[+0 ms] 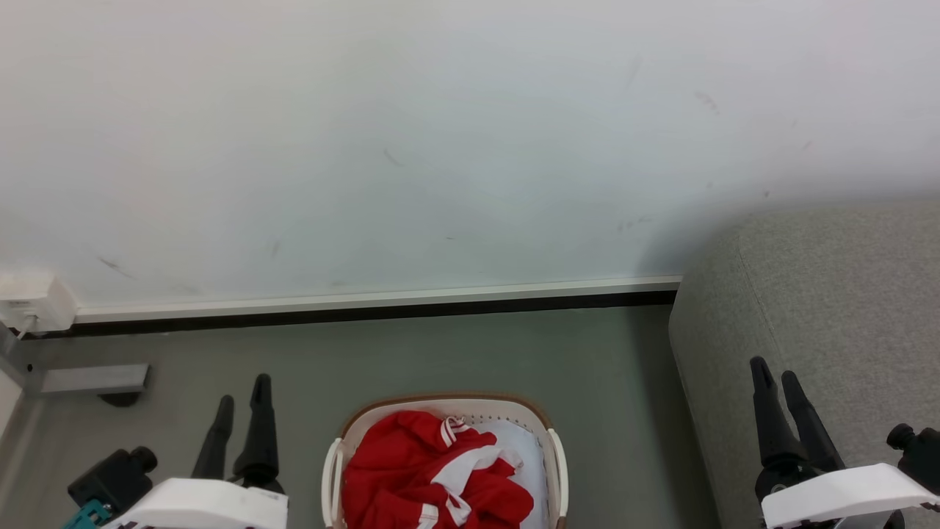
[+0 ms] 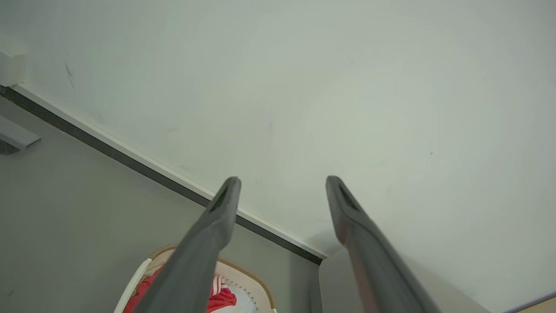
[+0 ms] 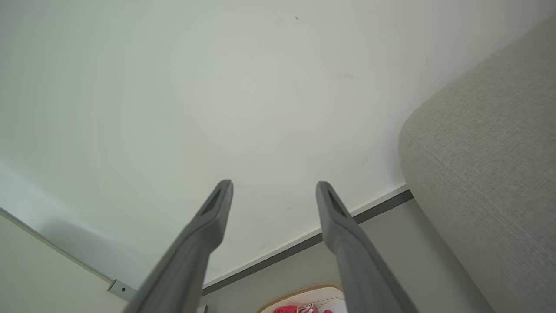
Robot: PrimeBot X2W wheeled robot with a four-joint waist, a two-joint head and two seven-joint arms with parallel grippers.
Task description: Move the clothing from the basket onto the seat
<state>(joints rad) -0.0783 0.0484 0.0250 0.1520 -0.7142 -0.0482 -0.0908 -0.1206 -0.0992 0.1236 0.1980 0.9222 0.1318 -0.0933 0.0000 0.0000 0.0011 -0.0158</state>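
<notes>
Head view shows you the clothing (image 1: 411,470) heaped in the basket (image 1: 440,399), which stands on the floor (image 1: 477,345) short of its wall edge, apart from the seat (image 1: 844,294). Your left pincer (image 1: 242,389) hangs released left of the basket. Your right pincer (image 1: 774,368), likewise released and empty, hovers by the seat's side.

A scuffed white wall (image 1: 440,147) meets grey floor (image 1: 470,353) along a baseboard (image 1: 367,301), white box (image 1: 33,301) at left.
</notes>
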